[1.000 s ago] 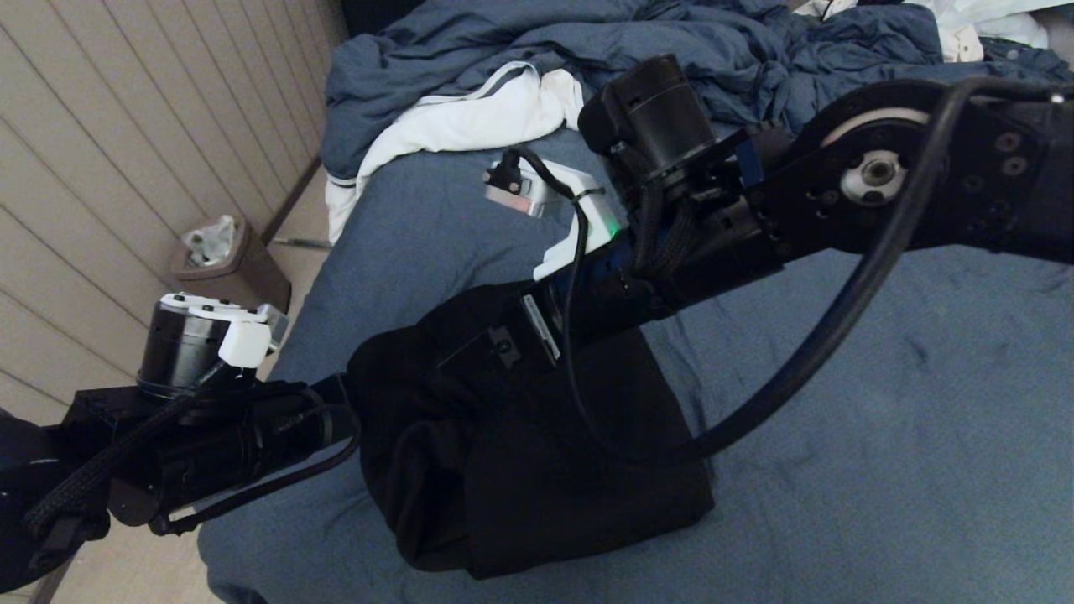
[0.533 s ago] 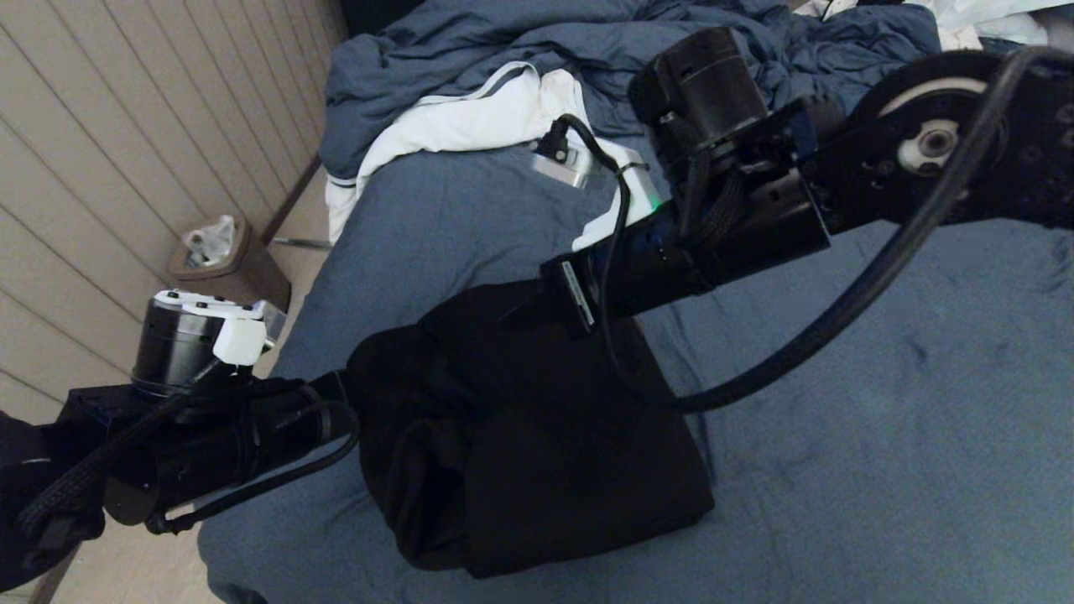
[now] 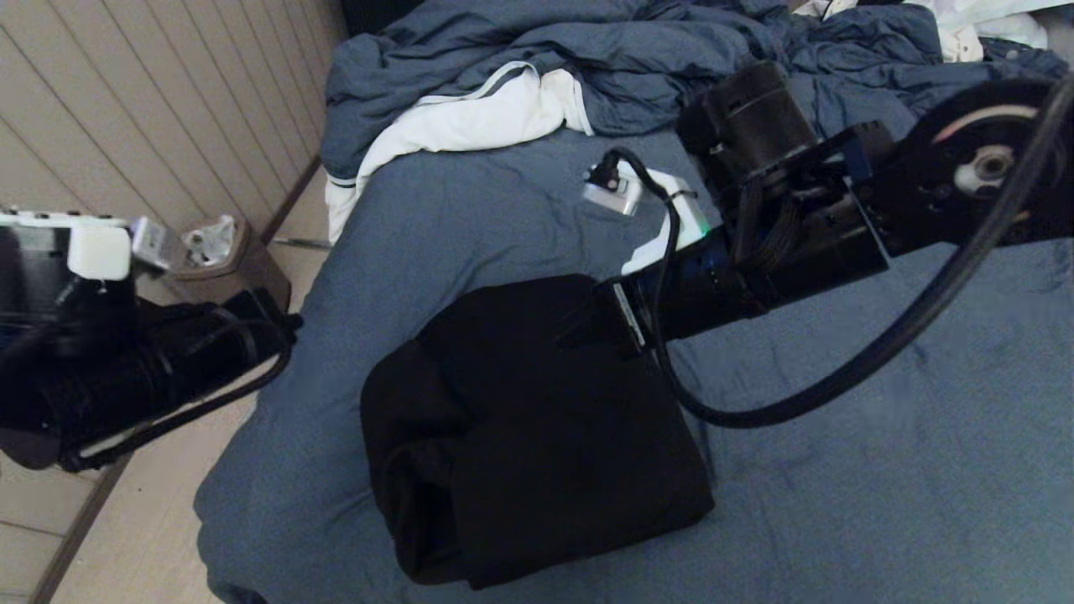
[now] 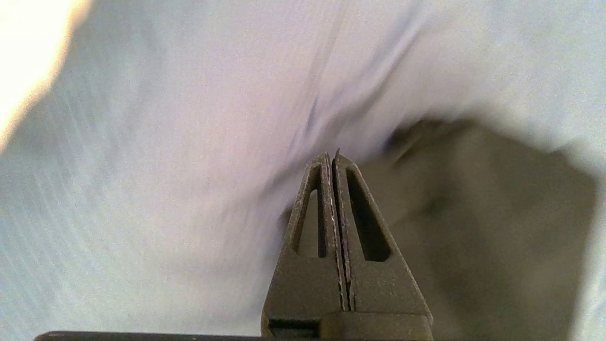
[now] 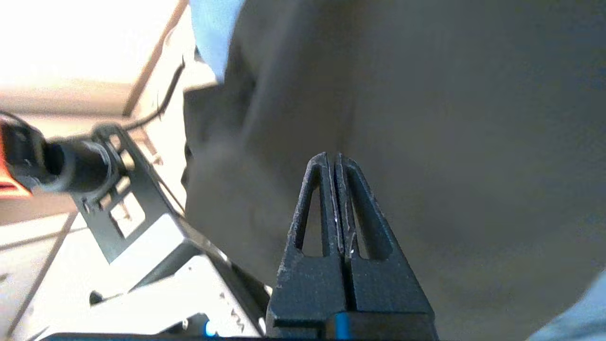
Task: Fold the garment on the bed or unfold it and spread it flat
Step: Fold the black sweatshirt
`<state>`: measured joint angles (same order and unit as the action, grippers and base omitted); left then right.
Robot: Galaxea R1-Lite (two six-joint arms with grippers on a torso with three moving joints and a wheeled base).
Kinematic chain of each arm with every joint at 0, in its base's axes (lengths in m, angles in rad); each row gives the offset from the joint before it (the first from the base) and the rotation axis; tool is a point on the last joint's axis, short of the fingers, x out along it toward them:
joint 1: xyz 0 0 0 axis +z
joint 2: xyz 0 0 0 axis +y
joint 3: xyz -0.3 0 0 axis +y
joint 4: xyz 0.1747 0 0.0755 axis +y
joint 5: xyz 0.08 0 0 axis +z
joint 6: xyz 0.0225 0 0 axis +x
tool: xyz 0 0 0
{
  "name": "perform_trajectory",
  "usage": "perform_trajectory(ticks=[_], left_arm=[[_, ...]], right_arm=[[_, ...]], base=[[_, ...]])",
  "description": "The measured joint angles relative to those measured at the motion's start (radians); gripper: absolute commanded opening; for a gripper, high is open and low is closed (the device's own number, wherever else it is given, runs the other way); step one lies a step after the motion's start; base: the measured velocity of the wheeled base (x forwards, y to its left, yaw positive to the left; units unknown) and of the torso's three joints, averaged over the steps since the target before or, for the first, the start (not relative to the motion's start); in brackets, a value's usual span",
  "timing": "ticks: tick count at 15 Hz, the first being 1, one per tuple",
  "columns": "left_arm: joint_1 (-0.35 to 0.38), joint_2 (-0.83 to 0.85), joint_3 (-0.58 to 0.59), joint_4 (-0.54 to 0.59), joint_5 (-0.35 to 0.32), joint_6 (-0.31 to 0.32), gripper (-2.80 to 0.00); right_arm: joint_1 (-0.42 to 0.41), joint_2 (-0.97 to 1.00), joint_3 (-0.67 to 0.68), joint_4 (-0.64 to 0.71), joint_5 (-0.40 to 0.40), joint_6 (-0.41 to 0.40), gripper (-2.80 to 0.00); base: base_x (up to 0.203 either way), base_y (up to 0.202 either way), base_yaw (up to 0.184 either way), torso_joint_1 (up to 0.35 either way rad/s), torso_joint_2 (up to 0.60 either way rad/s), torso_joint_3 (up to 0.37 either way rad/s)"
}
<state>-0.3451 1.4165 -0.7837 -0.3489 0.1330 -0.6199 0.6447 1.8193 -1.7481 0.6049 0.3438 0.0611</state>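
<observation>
Garment (image 3: 537, 428) folded on bed (image 3: 881, 470), long axis running near-to-far, left hand (image 4: 334, 158) and right hand (image 5: 334, 158) closed, empty.

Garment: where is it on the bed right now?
In the head view the garment lies folded in a compact block on the bed, near its left front edge, just below the right tool and well short of the white cloth.

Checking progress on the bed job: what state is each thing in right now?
Black zip-up hooded sweatshirt: folded into a compact bundle on the bed.
Slate-blue sheeted bed: partly bare, duvet heaped at its far end.
Blue-grey duvet: crumpled.
White cloth: rumpled.
Left pincer: shut, empty.
Right pincer: shut, empty.
</observation>
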Motion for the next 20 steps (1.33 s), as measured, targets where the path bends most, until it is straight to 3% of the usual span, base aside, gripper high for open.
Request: perform_trajectory(ticks=[2, 4, 7, 11, 15, 18, 20], left_arm=[[-0.014, -0.038, -0.115, 0.108, 0.003, 0.011, -2.80], [-0.083, -0.050, -0.252, 0.242, 0.015, 0.014, -2.80], [-0.257, -0.010, -0.409, 0.383, 0.086, 0.017, -2.80], [-0.489, 0.133, -0.524, 0.456, 0.127, -0.004, -2.80], [-0.598, 0.266, -0.511, 0.458, 0.125, -0.022, -2.80], [-0.616, 0.331, -0.427, 0.406, 0.122, -0.022, -2.80], [-0.613, 0.350, -0.364, 0.339, 0.078, -0.021, -2.80]], right_arm=[[-0.004, -0.009, 0.093, -0.076, -0.001, 0.001, -2.80], [-0.006, -0.011, 0.165, -0.198, -0.001, 0.006, -2.80], [-0.009, -0.007, 0.209, -0.238, 0.001, 0.004, -2.80], [-0.049, 0.013, 0.214, -0.240, 0.002, 0.000, -2.80], [-0.093, 0.016, 0.225, -0.241, 0.003, -0.006, -2.80], [-0.140, 0.013, 0.240, -0.241, 0.008, -0.008, -2.80], [-0.161, 0.010, 0.249, -0.242, 0.010, -0.009, -2.80]], base=[[0.000, 0.000, 0.000, 0.000, 0.00, 0.000], [0.000, 0.000, 0.000, 0.000, 0.00, 0.000], [0.000, 0.000, 0.000, 0.000, 0.00, 0.000], [0.000, 0.000, 0.000, 0.000, 0.00, 0.000], [0.000, 0.000, 0.000, 0.000, 0.00, 0.000], [0.000, 0.000, 0.000, 0.000, 0.00, 0.000], [0.000, 0.000, 0.000, 0.000, 0.00, 0.000]])
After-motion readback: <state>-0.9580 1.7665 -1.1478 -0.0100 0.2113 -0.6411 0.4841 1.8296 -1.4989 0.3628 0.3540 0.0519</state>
